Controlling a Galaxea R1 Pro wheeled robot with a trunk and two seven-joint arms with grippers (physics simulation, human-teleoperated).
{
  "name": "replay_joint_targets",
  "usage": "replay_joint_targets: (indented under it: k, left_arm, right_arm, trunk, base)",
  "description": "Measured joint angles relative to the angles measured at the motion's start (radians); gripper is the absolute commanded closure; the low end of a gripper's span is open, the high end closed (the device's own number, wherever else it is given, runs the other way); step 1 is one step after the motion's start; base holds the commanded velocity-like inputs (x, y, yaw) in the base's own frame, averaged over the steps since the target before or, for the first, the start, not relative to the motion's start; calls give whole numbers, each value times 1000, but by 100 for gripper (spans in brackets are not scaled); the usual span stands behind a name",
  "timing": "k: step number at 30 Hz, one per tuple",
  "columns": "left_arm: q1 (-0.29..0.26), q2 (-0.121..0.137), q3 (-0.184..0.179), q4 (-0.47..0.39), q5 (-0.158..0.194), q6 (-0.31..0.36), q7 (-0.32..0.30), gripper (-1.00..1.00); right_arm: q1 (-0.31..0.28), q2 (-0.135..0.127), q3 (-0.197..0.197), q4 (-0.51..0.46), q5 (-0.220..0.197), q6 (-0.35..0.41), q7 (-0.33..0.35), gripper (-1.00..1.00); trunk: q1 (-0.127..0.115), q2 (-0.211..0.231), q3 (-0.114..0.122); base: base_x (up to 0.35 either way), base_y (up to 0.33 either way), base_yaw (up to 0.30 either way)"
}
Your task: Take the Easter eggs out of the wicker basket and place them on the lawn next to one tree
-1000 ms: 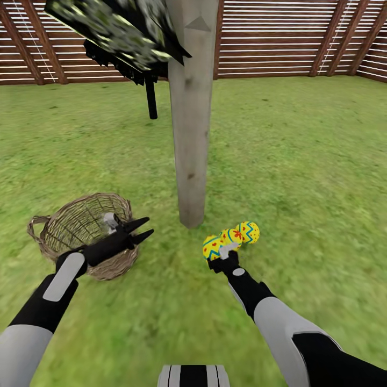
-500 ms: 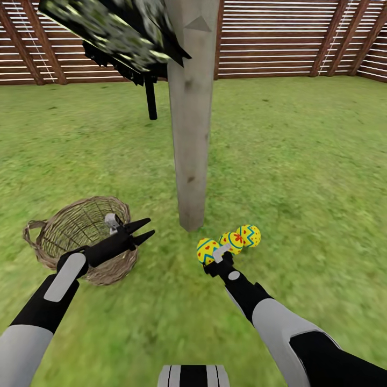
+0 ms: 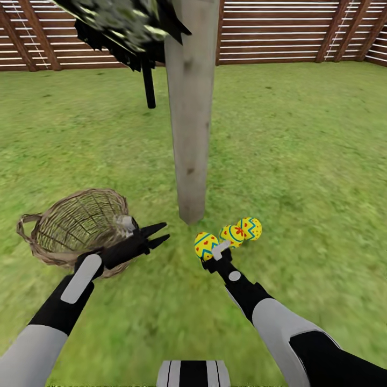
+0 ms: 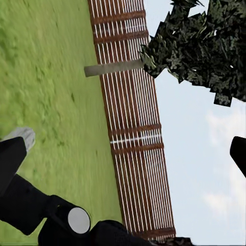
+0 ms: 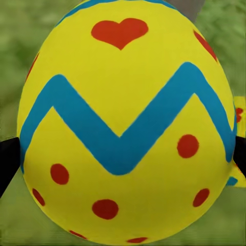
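The right gripper (image 3: 210, 256) is closing on one Easter egg (image 3: 206, 245), the nearest of the three; in the right wrist view that egg (image 5: 125, 123) is sitting squarely between the two dark fingers, which are touching its flanks at either side. The other two eggs (image 3: 242, 231) are lying on the lawn (image 3: 301, 161) just beyond it, touching one another, all three close to the foot of the pale tree trunk (image 3: 188, 118). The wicker basket (image 3: 75, 226) is standing on the grass to the trunk's left, and no egg is showing through its open weave. The left gripper (image 3: 156, 236) is hovering beside the basket rim with its fingers spread and nothing between them. As for handling, the egg is looking smooth, hard and light, so it is likely slippery: a rounded shell can squirt out of flat pads if pinched near an end. The present hold across the widest part of the belly seems the sound one. Setting it down gently beside its neighbours is advisable, since a dropped egg may roll on the grass or knock the others away from the tree.
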Motion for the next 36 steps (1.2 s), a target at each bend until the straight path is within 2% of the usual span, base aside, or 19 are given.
replay_joint_targets:
  k: [2, 4, 5, 7, 9, 12, 14, 15, 18, 19, 21, 23, 28, 30, 32, 36]
  left_arm:
    - [0, -49, -18, 0, -3, 1, 33, -100]
    - [0, -63, -43, 3, -3, 0, 45, -100]
    - [0, -69, -72, 3, -4, -1, 49, -100]
    - [0, -86, -105, 1, -4, -3, 51, -100]
    - [0, -123, -115, 3, -8, -4, 53, -100]
    - [0, -171, -116, -1, -42, -5, 100, -100]
    - [-11, -228, -114, -17, -49, -17, 121, -100]
    - [-25, -245, -113, -51, -49, -20, 126, -100]
    - [-45, -255, -99, -133, -53, -25, 128, -100]
    - [-47, -252, -89, -145, -54, -48, 128, -100]
    - [-48, -241, -39, -150, -56, -127, 127, -100]
    - [-48, -238, -15, -147, -58, -158, 126, -100]
    - [-48, -234, -5, -142, -58, -165, 125, -100]
    - [-48, -233, -4, -144, -58, -165, 125, -100]
    - [-48, -233, -4, -144, -58, -165, 125, -100]
    - [-48, -231, -4, -152, -56, -165, 123, -100]
  right_arm:
    - [0, 0, 1, -1, -20, 1, -1, 100]
    - [0, 0, 0, 0, -36, 1, -1, 100]
    - [0, 0, 0, 0, -40, 2, -1, 100]
    - [0, 0, 0, 0, -42, 2, -1, 100]
    - [0, 0, 0, 0, -43, 2, 0, 100]
    - [0, 0, 0, 0, -43, 2, 0, 100]
    - [0, 0, 0, 0, -43, 2, 0, 100]
    - [0, 0, 0, 0, -43, 2, 0, 100]
    - [0, 0, 0, 0, -43, 2, 0, 100]
    - [0, 0, 0, 0, -43, 2, 0, 100]
    - [0, 0, 0, 0, -43, 2, 0, 100]
    - [0, 0, 0, 0, -43, 2, 0, 100]
    - [0, 0, -2, -3, -50, 0, -3, 100]
    - [-2, 0, -1, -10, -84, -1, -3, 100]
    - [-4, 0, 0, -14, -137, -1, -2, 100]
    - [-6, 0, 0, -10, -153, -2, -2, 100]
  trunk:
    - [1, 0, -8]
    - [2, -1, -15]
    - [2, -1, -19]
    - [3, -2, -27]
    - [4, -2, -35]
    - [5, -3, -46]
    - [6, -3, -54]
    - [7, -4, -58]
    - [8, -4, -70]
    - [8, -4, -73]
    - [9, -5, -81]
    - [10, -5, -89]
    - [13, -7, -108]
    - [13, -7, -116]
    - [14, -8, -124]
    - [16, -8, -136]
  base:
    - [0, 0, 0]
    - [0, 0, 0]
    - [0, 0, 0]
    - [0, 0, 0]
    - [0, 0, 0]
    - [0, 0, 0]
    - [0, 0, 0]
    - [0, 0, 0]
    - [0, 0, 0]
    - [0, 0, 0]
    - [0, 0, 0]
    - [0, 0, 0]
    - [0, 0, 0]
    - [0, 0, 0]
    - [0, 0, 0]
    - [0, 0, 0]
